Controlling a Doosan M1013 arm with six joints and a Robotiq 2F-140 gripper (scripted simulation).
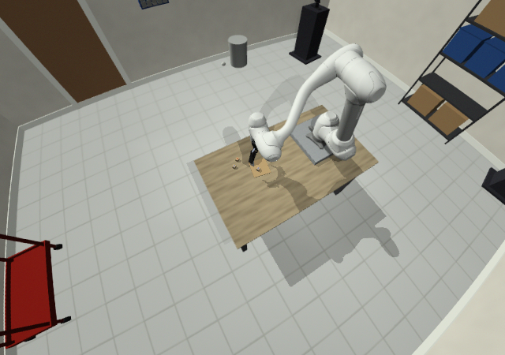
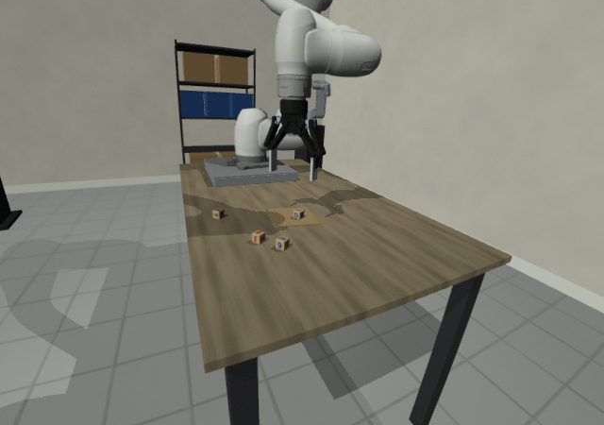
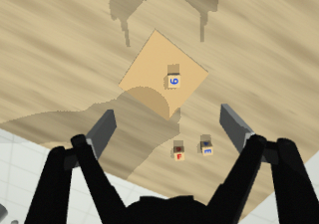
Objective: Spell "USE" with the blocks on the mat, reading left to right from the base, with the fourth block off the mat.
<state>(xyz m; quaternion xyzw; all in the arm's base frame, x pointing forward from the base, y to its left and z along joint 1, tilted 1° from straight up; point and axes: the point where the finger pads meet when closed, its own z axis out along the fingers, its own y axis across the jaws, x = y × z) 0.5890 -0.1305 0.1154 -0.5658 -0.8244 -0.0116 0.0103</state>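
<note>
Top view: the mat (image 1: pixel 265 173) (image 2: pixel 280 222) (image 3: pixel 142 70) is nearer the desk's far short edge than the base end, with one block (image 1: pixel 258 169) (image 2: pixel 298 213) (image 3: pixel 173 81) on it. The red-lettered block (image 1: pixel 237 158) (image 2: pixel 258 237) (image 3: pixel 178 156) and the blue-lettered block (image 1: pixel 233 166) (image 2: pixel 282 244) (image 3: pixel 206 151) sit off it, toward that far edge's left corner in the picture

Exterior view: the gripper (image 1: pixel 251 163) (image 2: pixel 292 174) (image 3: pixel 166 115) is up in the air, fingers spread wide, nothing in them. The stray block (image 2: pixel 218 213) is near the desk's left long edge, letter too small to read. No row yet, so I'd call it early days

Wrist view: red looks like an F, blue like an E, and the mat one like a 6 (or a G, don't quote me). I'd guess this step is checking faces or lining up a grab. Sort out which block is the spare first, and whether a wanted letter needs rolling up top. Then square the fingers to two opposite sides, drop straight down, and stop just shy of the mat so the tips don't ruck it. Close gently, lift before turning, and leave finger room for the neighbours
</note>
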